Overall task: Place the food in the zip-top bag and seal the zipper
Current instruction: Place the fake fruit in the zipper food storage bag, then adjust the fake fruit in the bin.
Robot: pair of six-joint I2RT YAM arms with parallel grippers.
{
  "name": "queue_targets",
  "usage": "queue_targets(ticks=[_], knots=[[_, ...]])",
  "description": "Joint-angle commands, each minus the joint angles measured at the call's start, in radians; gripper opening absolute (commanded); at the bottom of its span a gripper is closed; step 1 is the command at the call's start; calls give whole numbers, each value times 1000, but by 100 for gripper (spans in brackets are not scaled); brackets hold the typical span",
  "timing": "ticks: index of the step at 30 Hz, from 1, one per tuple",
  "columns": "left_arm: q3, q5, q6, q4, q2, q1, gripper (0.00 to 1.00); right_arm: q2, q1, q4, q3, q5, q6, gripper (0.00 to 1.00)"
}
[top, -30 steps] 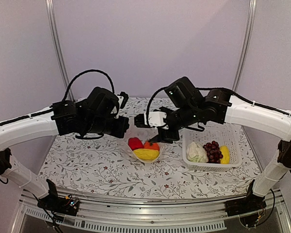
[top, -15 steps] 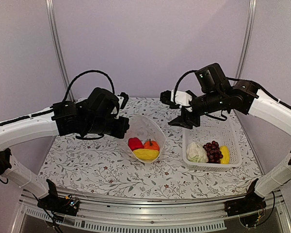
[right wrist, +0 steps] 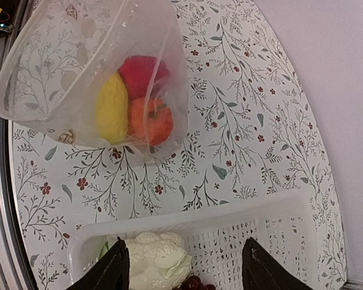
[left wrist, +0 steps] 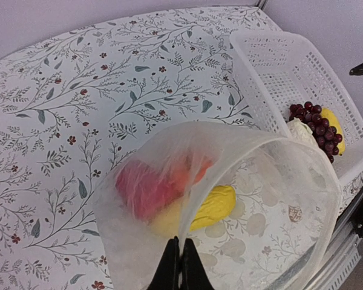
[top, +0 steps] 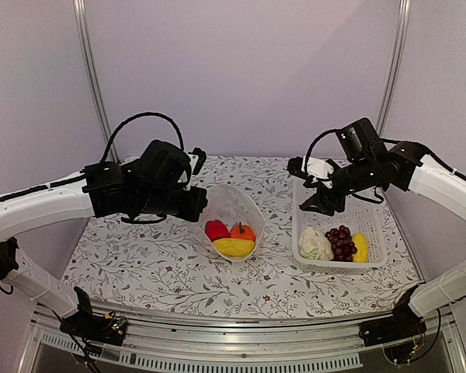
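Central bag [top: 231,203] holds three foods: pepper [top: 216,229], pumpkin [top: 243,231], yellow piece [top: 234,247]. Frame-right basket [top: 370,217] holds three: cauliflower [top: 315,244], grapes [top: 341,241], second yellow piece [top: 360,247]. Left tool [left wrist: 179,266] clamps bag; right tool [right wrist: 184,269] apart.

No lettering, label, brand mark or number can be read in any view. The white tablecloth [top: 140,264] carries only a printed pattern of grey-green leaf sprigs and small red flowers. The clear soft plastic bag [left wrist: 278,181] shows small brownish marks, and the white slotted plastic basket [top: 365,221] shows unmarked surfaces.
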Motion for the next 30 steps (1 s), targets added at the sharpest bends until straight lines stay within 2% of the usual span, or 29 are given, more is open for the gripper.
queue_targets(ticks=[1,9,15,26,30], knots=[[-7,8,17,16,-6,16,0,-48,-77,-73,-50,7,-7,62],[-9,6,21,16,-6,16,0,-84,-246,-163,-138,53,-97,64],[-13,13,21,17,-13,16,0,-70,-350,-207,-184,86,-157,71],[-26,18,14,20,-25,16,0,-8,-388,-223,-288,189,-220,92],[-27,17,16,21,-26,16,0,27,-387,-218,-315,214,-242,95]])
